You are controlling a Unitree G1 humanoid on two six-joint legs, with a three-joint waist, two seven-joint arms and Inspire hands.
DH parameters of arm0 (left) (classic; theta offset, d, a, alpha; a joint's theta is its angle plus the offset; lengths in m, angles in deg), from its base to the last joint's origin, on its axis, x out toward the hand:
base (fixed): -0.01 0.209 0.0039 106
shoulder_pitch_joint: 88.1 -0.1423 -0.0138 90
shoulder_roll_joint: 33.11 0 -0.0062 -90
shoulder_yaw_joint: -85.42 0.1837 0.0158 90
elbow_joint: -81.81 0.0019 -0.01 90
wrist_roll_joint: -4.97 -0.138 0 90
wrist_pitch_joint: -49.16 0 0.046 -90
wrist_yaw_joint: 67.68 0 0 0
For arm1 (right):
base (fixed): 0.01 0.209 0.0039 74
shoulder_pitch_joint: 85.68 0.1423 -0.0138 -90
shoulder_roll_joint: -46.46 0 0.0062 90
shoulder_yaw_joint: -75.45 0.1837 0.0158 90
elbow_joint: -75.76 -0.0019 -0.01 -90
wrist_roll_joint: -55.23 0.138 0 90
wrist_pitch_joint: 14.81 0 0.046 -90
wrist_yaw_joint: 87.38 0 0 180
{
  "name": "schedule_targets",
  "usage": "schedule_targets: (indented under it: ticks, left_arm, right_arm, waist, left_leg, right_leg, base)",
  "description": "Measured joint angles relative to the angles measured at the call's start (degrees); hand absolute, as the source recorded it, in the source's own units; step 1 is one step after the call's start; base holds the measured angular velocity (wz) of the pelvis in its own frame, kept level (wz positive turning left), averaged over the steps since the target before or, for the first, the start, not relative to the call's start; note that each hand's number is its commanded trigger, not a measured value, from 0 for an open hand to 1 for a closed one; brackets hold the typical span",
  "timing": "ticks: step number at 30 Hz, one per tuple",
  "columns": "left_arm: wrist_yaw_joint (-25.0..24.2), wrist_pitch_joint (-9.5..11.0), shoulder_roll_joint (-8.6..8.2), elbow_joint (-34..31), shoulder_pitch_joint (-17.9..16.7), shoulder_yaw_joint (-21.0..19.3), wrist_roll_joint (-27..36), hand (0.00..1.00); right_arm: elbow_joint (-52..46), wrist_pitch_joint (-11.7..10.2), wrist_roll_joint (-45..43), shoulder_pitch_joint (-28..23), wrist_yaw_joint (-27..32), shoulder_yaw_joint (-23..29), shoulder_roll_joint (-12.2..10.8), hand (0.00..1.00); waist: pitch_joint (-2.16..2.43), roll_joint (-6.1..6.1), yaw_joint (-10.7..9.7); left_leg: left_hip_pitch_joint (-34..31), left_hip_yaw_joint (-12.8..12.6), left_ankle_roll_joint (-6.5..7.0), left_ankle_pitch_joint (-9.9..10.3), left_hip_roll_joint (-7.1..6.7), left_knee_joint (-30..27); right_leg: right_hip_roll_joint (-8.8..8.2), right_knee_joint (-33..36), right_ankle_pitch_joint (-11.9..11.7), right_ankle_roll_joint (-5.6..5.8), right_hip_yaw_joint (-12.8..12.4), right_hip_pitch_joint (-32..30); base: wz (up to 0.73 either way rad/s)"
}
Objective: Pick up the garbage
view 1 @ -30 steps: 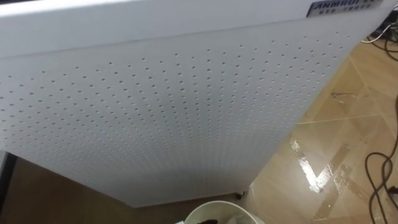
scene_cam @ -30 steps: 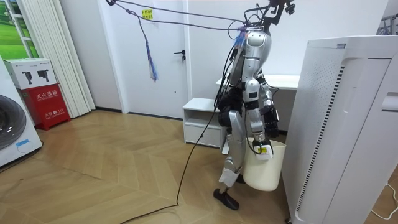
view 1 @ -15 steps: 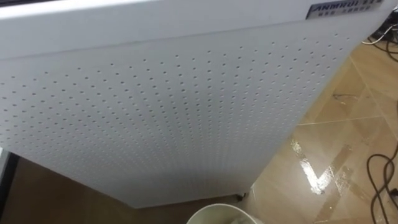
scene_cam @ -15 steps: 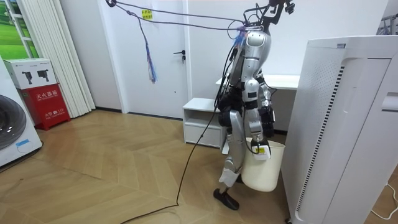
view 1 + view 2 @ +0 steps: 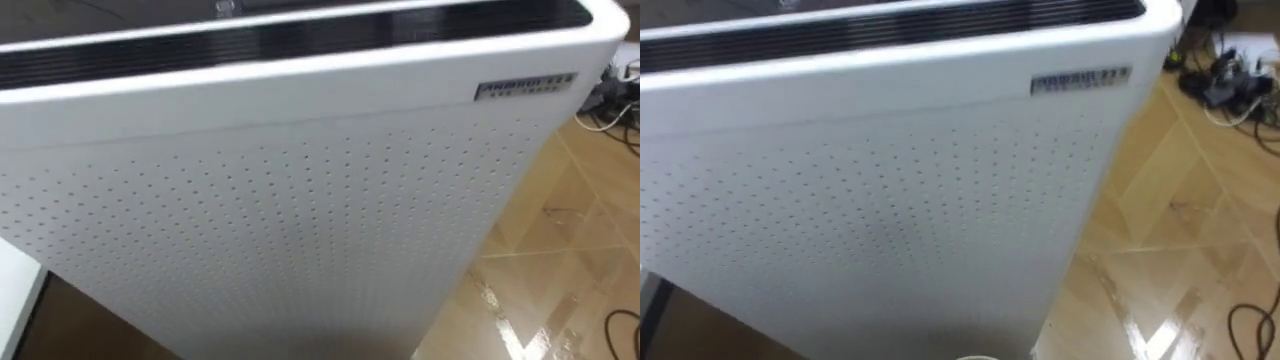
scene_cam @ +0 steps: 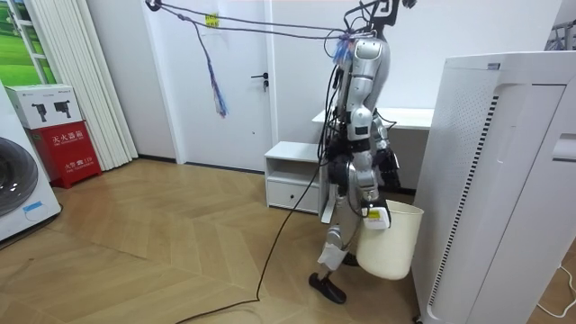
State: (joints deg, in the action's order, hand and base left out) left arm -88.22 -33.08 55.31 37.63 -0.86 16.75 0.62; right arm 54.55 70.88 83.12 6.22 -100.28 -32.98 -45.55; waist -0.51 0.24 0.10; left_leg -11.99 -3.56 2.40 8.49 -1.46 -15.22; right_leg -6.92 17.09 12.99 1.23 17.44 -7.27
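**Visitor:** So, where is the robot standing?

**Onlooker:** Right of centre in the room view, upright on the wood floor (image 6: 162, 261). It faces the tall white unit (image 6: 490, 180) at the room view's right. Behind it are a low white cabinet (image 6: 292, 171) and a white desk (image 6: 409, 117).

**Visitor:** And the bin?

**Onlooker:** The bin (image 6: 394, 247) is white and tilted. It sits low at the robot's right side, between its legs and the unit's dotted side, just beside that side. The right hand (image 6: 372, 212) is at the near edge of the rim. That hand is clamped on the rim.

**Visitor:** Any garbage in it?

**Onlooker:** I can't tell. From this side I see only the outer wall, not the inside.

**Visitor:** What about the other hand?

**Onlooker:** The left hand (image 6: 388, 169) seems to be the dark shape on the far side of the body, about waist height, above the bin. I can't tell whether it is apart or together.

**Visitor:** What does the head camera look at?

**Onlooker:** The unit's dotted white panel, close up. A dark slot (image 5: 300, 40) runs along the top of the frame, with a small nameplate (image 5: 527, 86) at the upper right. Glossy floor shows at the lower right, and cables (image 5: 615, 92) lie in the upper right corner.
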Motion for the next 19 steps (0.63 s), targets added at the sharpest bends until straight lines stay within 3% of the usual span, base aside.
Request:
schedule_targets:
  ticks: [2, 7, 12, 16, 19]
  left_arm:
    - [0.9, -0.14, 0.1, -0.94, -1.79, -1.52, -0.06, 0.0]
    - [2.44, -0.14, -0.11, -0.51, -4.48, -5.39, 0.21, 0.0]
    - [4.59, -0.2, -0.63, 4.72, -6.47, -8.72, 4.44, 0.0]
    - [7.61, -0.2, -2.61, 12.56, -6.65, -14.19, 9.73, 0.0]
    - [8.7, -0.26, -3.62, 14.59, -7.0, -17.34, 11.86, 0.0]
  right_arm:
    - [-0.13, 0.02, 1.05, -2.16, -0.26, 2.39, -0.08, 1.0]
    - [0.25, 0.16, 1.13, -4.66, 0.23, 5.66, -0.4, 1.0]
    - [0.25, 0.42, 1.72, -6.6, 0.84, 7.43, -0.51, 1.0]
    - [1.54, 0.71, 1.3, -6.87, 1.08, 8.59, -0.74, 1.0]
    - [2.54, 1.45, 1.21, -6.94, 0.85, 10.05, -1.21, 1.0]
  waist:
    - [0.35, -0.82, -0.24]
    - [0.5, -1.87, -1.22]
    - [0.56, -1.77, -1.08]
    - [0.42, -1.3, -0.72]
    - [0.37, -1.33, 0.41]
  left_leg:
    - [2.62, 0.09, -0.01, 0.01, -0.29, 0.52]
    - [6.48, 0.02, -0.25, 0.2, -0.25, 1.71]
    - [10.21, -0.06, -0.53, 0.43, -0.18, 3.69]
    - [12.47, -0.34, -0.6, 0.47, -0.24, 4.64]
    - [12.62, -0.44, -0.7, 0.54, -0.29, 4.8]
  right_leg:
    - [0.02, -1.53, 0.12, 0.31, 0.48, 3.49]
    - [0.64, -4.49, -0.04, 0.55, 1.91, 8.61]
    - [1.02, -5.58, -0.03, 0.52, 2.3, 11.63]
    - [1.12, -6.48, -0.02, 0.53, 1.77, 13.65]
    - [1.16, -6.67, -0.01, 0.53, 1.74, 13.81]
  base:
    - [0.19]
    - [0.15]
    - [0.01]
    - [-0.04]
    - [-0.02]
